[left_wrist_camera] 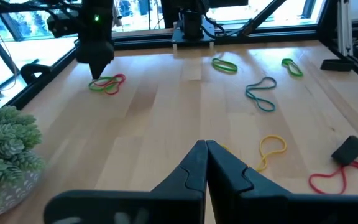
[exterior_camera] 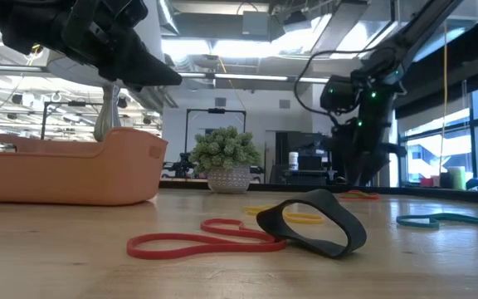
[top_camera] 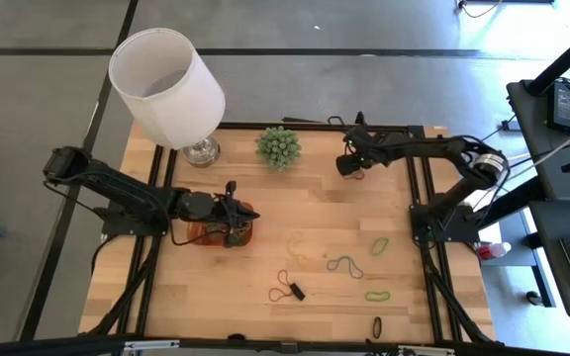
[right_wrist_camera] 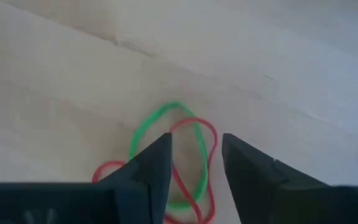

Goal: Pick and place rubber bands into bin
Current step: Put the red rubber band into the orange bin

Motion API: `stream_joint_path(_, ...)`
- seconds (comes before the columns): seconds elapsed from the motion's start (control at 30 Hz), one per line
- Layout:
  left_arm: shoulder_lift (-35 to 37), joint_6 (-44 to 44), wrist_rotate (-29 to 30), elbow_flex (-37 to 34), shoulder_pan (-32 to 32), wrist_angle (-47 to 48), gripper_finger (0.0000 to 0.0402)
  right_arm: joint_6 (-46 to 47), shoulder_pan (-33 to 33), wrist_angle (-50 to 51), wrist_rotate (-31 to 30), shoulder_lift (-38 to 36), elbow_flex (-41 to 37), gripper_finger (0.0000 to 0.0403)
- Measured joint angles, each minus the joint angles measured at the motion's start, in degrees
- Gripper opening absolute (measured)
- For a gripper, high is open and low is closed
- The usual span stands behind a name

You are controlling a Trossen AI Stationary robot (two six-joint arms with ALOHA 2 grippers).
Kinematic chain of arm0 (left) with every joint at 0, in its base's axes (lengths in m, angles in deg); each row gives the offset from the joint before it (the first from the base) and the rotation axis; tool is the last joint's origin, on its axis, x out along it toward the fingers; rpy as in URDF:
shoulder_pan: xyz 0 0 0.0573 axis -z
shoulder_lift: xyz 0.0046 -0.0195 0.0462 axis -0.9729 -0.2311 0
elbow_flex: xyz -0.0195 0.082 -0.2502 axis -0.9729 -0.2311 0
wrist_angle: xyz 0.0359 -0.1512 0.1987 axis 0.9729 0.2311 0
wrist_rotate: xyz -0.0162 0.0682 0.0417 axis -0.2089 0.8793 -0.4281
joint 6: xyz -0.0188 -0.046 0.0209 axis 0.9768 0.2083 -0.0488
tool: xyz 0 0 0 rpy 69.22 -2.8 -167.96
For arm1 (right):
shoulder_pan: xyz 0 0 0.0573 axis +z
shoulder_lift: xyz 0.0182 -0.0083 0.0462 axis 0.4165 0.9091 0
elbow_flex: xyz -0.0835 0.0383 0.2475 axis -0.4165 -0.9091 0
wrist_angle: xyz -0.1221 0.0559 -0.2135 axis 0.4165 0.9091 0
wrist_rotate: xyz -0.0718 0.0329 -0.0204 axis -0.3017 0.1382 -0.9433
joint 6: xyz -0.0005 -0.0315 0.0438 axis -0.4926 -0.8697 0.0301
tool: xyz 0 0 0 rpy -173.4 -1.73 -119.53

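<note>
A green and a red rubber band lie linked on the wood near the table's far edge. My right gripper hangs open just above them, pointing steeply down, one finger on either side of the loops; I see no touch. It shows as well in the high view and in the left wrist view. More rubber bands lie loose toward the near right: teal, green, red, black. The orange bin rests flat at mid left. My left gripper is shut and empty above it.
A white lampshade on its lamp stands at the far left, with a spiky green plant in a pot beside it. Bare wood lies between the bin and the right gripper. In the low view a black band and a red band lie nearest.
</note>
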Motion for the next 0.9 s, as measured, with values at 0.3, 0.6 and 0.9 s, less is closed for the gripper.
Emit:
stream_joint_path(0.3,0.0,1.0,-0.3,0.0,0.0,0.5,0.0002,-1.9,-1.6,-2.2,-0.1,3.8,0.0,0.0110)
stream_joint_path(0.6,0.0,1.6,-0.4,0.0,0.0,0.9,0.0003,-4.5,-1.9,-5.1,-0.1,3.8,0.0,0.0066)
stream_joint_path(0.9,0.0,2.4,-0.4,0.0,0.0,0.9,0.0005,-6.4,-1.8,-5.2,-0.1,3.1,0.0,0.0007)
